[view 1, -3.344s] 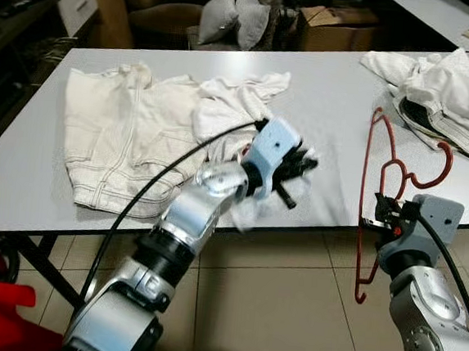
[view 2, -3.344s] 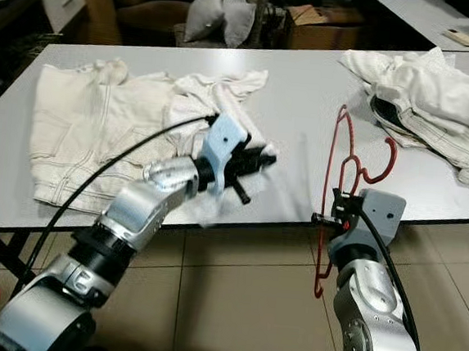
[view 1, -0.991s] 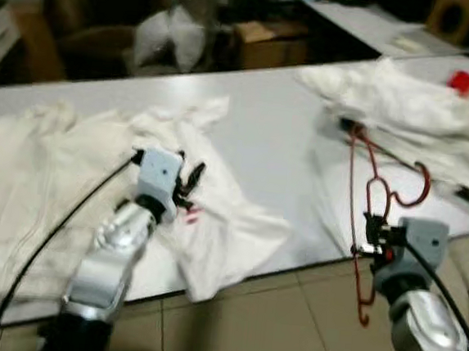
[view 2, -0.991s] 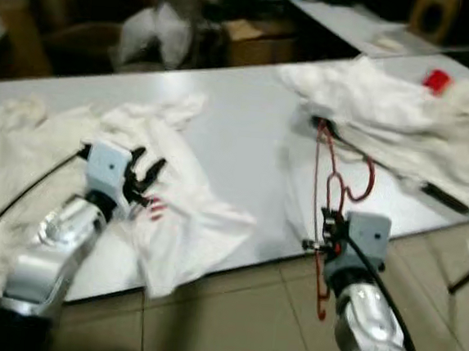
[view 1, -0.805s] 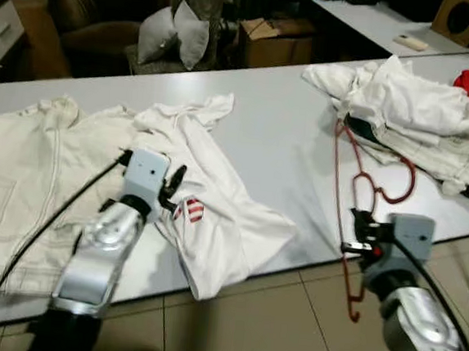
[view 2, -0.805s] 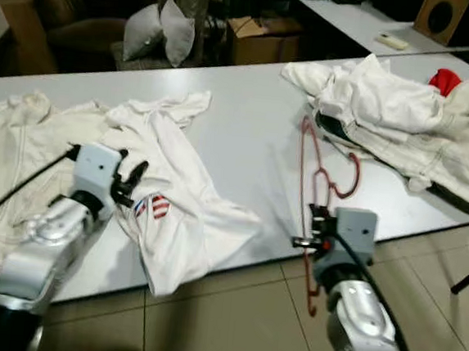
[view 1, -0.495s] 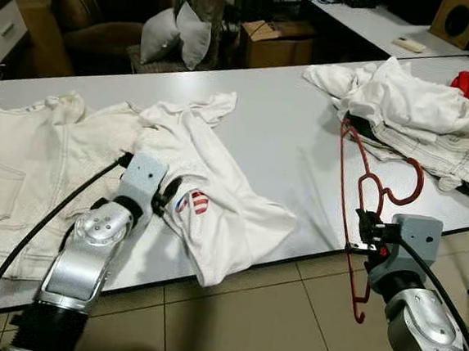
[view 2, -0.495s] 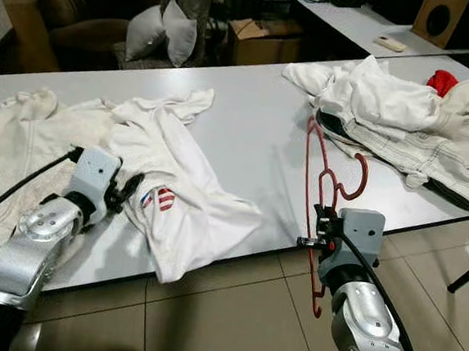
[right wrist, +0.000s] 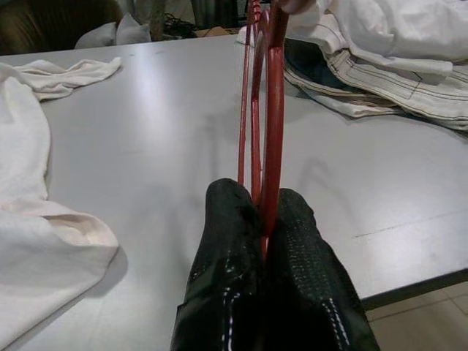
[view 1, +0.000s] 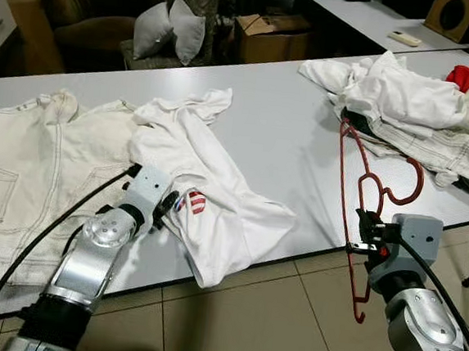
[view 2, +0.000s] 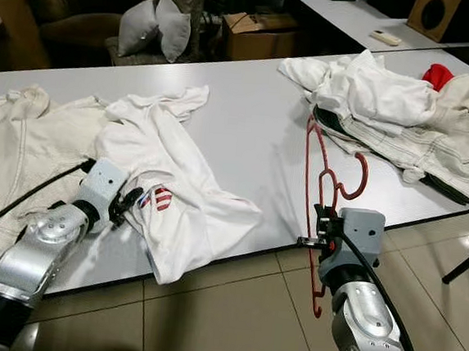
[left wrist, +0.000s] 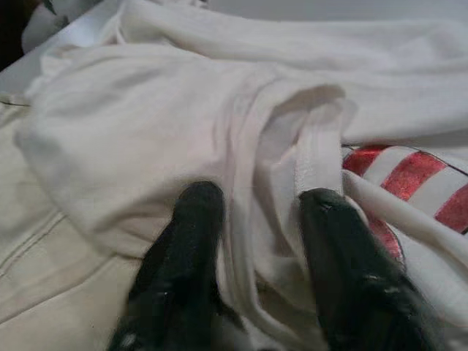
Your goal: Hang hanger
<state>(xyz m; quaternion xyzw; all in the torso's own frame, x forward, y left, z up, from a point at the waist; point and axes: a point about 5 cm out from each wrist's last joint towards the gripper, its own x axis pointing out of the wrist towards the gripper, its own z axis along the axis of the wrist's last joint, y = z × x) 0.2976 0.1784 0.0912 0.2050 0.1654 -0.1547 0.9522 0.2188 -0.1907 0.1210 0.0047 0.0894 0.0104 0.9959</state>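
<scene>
Gripping a red hanger (view 1: 364, 195) upright just off the table's (view 1: 279, 138) near edge, the right gripper (right wrist: 265, 219) has its fingers clamped on the wire. The left gripper (left wrist: 256, 219) rests spread-fingered astride a fold of the white T-shirt (view 1: 208, 198), which droops over that edge. Doing this well likely means pinching the collar open and feeding a hanger shoulder inside.

Jacket (view 1: 30, 166) lay at the table's (view 1: 279, 138) left, T-shirt (view 1: 208, 190) beside it, overlapping, clothes pile (view 1: 413, 109) at far right, hanger (view 1: 363, 203) at the near edge between.
</scene>
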